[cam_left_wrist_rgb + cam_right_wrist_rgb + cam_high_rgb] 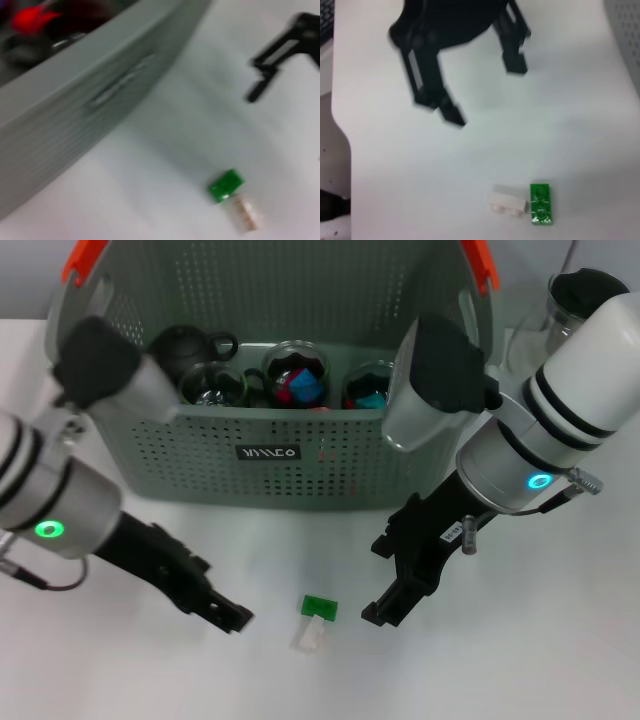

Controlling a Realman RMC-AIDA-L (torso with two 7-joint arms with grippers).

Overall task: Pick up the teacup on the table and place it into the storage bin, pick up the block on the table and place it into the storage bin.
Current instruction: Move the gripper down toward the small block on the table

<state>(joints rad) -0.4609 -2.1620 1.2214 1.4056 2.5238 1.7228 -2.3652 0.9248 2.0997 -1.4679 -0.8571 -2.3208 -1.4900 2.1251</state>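
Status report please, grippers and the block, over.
Both grippers empty over table: left gripper, right gripper open. Green-and-white block lies between them, untouched. Storage bin behind; path clear.

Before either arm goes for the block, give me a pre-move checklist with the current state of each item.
1. Green block free on the table, white block touching it: ok.
2. Right gripper open and empty, beside the green block: ok.
3. Left gripper clear of both blocks: ok; fingers: cannot tell.
4. Storage bin upright behind the blocks: ok.
5. Teacup left on the table: none visible; glass cups sit in the bin: ok.
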